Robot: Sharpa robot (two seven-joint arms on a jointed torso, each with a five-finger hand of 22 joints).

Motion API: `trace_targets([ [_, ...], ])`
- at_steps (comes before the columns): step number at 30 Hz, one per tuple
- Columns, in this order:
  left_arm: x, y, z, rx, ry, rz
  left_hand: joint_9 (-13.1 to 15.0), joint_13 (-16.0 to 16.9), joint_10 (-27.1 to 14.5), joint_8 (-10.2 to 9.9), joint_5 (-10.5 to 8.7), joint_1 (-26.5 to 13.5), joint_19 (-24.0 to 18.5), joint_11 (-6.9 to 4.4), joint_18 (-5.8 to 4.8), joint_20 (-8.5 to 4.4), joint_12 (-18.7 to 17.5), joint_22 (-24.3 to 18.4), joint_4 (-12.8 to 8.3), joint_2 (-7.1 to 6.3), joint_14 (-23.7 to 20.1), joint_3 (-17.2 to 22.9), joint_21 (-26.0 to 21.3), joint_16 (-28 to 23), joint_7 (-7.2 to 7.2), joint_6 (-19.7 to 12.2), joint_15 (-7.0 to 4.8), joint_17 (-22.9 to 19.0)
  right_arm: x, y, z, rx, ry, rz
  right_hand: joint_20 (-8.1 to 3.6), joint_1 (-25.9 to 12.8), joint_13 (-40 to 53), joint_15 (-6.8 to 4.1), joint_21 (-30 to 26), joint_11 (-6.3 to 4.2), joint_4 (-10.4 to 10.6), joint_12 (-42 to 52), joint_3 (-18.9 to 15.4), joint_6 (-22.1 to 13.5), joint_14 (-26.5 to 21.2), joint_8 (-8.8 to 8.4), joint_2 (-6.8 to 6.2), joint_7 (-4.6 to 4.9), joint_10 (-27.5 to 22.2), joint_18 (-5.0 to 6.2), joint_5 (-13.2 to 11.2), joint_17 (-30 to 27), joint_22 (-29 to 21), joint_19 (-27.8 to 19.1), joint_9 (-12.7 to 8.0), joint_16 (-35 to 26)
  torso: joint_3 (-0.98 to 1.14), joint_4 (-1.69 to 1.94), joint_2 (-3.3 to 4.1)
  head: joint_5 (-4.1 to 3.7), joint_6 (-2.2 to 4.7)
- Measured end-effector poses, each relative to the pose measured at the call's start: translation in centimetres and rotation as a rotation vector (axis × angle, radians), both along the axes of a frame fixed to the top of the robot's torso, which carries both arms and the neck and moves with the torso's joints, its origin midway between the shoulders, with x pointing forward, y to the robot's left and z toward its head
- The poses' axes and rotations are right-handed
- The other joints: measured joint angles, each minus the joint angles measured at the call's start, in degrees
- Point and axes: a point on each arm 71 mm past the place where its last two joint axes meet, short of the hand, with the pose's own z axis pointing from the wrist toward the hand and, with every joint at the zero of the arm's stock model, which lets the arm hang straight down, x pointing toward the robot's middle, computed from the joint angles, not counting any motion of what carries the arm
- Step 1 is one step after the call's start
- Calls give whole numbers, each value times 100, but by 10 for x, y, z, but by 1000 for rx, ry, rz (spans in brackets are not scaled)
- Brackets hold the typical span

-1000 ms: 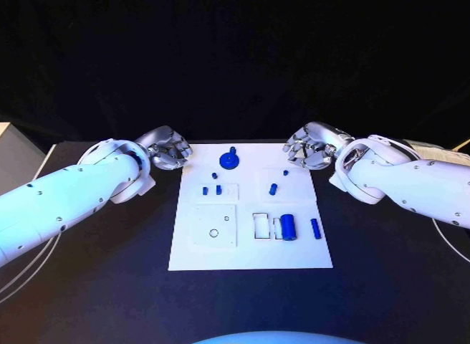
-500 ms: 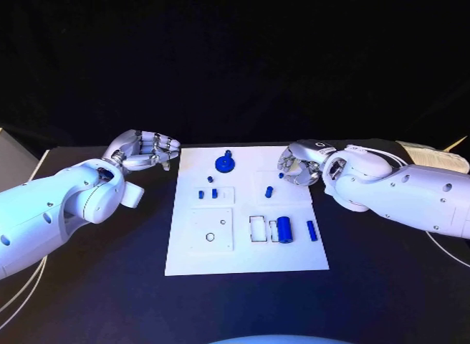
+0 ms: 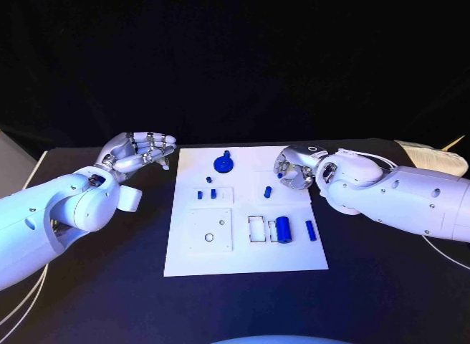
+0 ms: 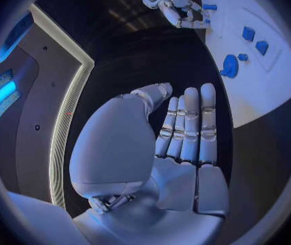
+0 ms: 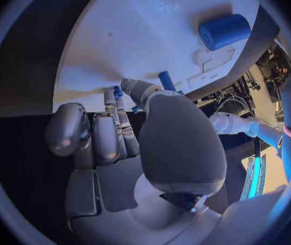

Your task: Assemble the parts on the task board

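Lying flat in the middle of the black table (image 3: 111, 287), the white task board (image 3: 246, 258) carries all the blue parts. A round blue disc with a stem (image 3: 223, 164) sits near the board's far edge, and a small blue stud (image 3: 208, 179) lies just nearer than it. Two short blue pegs (image 3: 206, 194) stand side by side in a raised oblong on the board's left half, and a single blue peg (image 3: 268, 191) stands right of them. Nearer the robot lie a large blue cylinder (image 3: 284, 229), beside an open rectangular frame (image 3: 258, 228), and a slim blue bar (image 3: 310, 230) close to the board's right edge.

The left hand (image 3: 140, 152) hangs over bare table beside the board's far left corner, apart from it. Its wrist view shows the fingers (image 4: 189, 125) straight, lying side by side and grasping nothing (the head view leaves them looking loosely curled).

The right hand (image 3: 295, 169) is over the board's far right corner. The head view does not resolve its grip. Its wrist view shows the fingers (image 5: 108, 136) curled down toward the white surface, with a small blue peg (image 5: 166, 80) standing at the thumb tip; I cannot tell whether it is pinched or merely next to it. That view also shows the large cylinder (image 5: 224, 31) well beyond the fingertips.
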Motion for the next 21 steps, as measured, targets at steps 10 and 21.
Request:
trace_targets([
  [10,-2,-1,1,-24,6,0,0,-5,8,0,0,5,29,-8,0,-12,0,-6,0,5,0,0,0,0,0,0,0,0,2,3,0,-8,-12,-7,0,113,18,0,175,-96,-65,4,253,246,0,179,221,-123,339,5,-46,53,215,0,139,151,3,-4,6,-12,-15],
  [21,-3,-2,2,-31,8,-4,-6,-17,8,0,0,5,29,-8,-1,-12,0,-13,0,5,0,0,0,0,0,0,0,1,2,8,-1,-34,-28,-15,-32,199,74,-84,223,-90,-252,59,439,467,2,379,427,-187,549,6,-138,4,300,-32,338,211,1,-3,5,-44,-44],
])
